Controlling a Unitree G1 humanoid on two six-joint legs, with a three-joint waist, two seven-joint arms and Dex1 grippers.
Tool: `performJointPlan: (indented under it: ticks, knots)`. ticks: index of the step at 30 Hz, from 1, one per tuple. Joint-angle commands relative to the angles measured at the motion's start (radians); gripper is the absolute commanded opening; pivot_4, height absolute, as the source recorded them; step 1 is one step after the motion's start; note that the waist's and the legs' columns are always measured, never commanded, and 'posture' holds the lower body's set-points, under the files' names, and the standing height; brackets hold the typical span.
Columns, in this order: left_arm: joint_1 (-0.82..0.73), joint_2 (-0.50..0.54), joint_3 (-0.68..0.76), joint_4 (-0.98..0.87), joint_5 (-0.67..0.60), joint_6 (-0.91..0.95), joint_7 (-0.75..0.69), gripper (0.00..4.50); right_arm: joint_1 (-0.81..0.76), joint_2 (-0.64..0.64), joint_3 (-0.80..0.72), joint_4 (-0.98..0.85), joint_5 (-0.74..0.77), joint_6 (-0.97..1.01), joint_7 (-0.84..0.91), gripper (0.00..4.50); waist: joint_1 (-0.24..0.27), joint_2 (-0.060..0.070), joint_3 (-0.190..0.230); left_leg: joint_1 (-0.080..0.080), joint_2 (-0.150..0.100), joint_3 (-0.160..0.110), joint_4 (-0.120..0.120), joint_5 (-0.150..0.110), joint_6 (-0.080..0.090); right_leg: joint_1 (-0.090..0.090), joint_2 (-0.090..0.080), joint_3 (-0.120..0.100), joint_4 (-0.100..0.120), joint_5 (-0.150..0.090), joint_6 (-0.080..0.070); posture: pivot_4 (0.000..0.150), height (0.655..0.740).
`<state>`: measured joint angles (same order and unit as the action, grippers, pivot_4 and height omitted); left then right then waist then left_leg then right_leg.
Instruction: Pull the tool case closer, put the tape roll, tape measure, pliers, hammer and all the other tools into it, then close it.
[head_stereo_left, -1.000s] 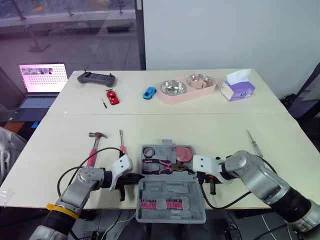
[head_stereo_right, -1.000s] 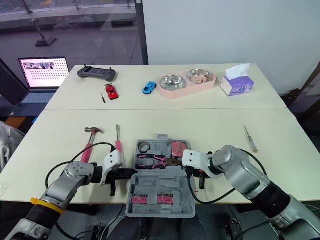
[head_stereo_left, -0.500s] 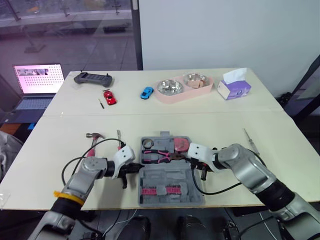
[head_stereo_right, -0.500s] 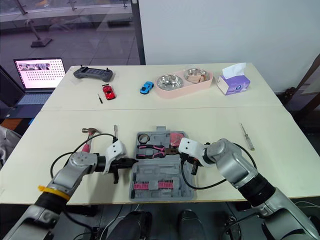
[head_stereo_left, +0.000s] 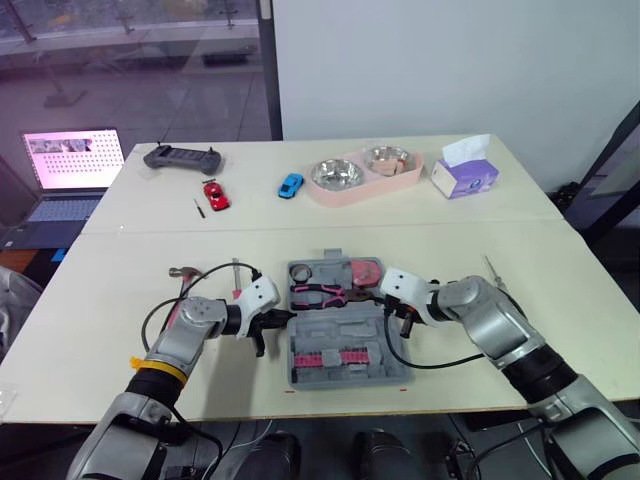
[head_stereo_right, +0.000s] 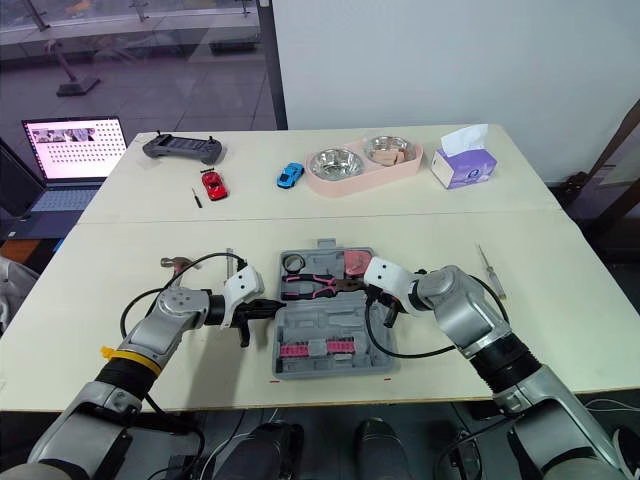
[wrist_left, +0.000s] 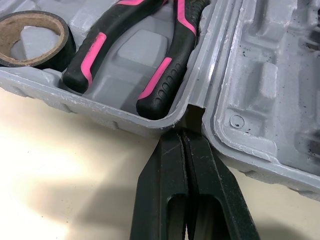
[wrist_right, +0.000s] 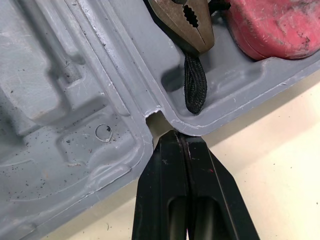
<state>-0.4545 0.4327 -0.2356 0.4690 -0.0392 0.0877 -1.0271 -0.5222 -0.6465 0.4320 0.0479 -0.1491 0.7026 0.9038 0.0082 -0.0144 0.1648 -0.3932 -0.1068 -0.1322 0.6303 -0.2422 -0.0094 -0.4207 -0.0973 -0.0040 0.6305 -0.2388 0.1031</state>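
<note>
You are working with one tool case (head_stereo_left: 395, 355), which is lying open and flat near the front edge of the table, its two grey halves side by side. The near half is carrying a single row of pink bits (head_stereo_left: 337, 357). Your two grippers are flanking the case at its hinge line. The left gripper (wrist_left: 183, 132) is pressing its two fingers tight together, nothing between them, with the tips sitting at the hinge notch on the case's left side. The right gripper (wrist_right: 178, 135) is doing the same at the notch on the right side, fingers clamped together and empty.

The far half is holding three tools: one tape roll (head_stereo_left: 299, 271), one pair of pliers (head_stereo_left: 322, 293) and one red tape measure (head_stereo_left: 366, 272).

Three tools are lying outside on the table: one hammer (head_stereo_left: 183, 271) and one slim pink-handled tool (head_stereo_left: 236, 270) to the left of the case, and one screwdriver (head_stereo_left: 491, 268) well apart on the right.

On the farther table, one thin dark tool (head_stereo_left: 197, 206), two toy cars, red (head_stereo_left: 217, 194) and blue (head_stereo_left: 291, 184), one pink tray (head_stereo_left: 362, 185) with two steel bowls, one tissue box (head_stereo_left: 464, 178) and one controller (head_stereo_left: 185, 157) are sitting. One laptop (head_stereo_left: 70, 165) is glowing at far left.
</note>
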Motion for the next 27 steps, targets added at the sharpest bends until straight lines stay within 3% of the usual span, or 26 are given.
performJointPlan:
  ticks: [1,27]
  knots:
    - [-0.024,0.001,0.026,-0.023,-0.014,-0.032,0.005,0.07,-0.018,0.031,0.007,-0.052,0.021,-0.003,0.025,0.0,-0.001,0.0,0.0,0.0,0.0,0.0,0.0,0.0,0.0,0.0,0.0,0.0,0.0,0.0,0.0,0.15,0.74]
    - [0.006,0.015,0.046,-0.066,-0.031,-0.015,-0.003,0.07,0.006,0.025,-0.001,-0.093,0.018,0.049,0.036,0.0,-0.004,0.0,0.0,0.0,0.0,0.0,0.0,0.0,0.0,0.0,0.0,0.0,0.0,0.0,0.0,0.15,0.74]
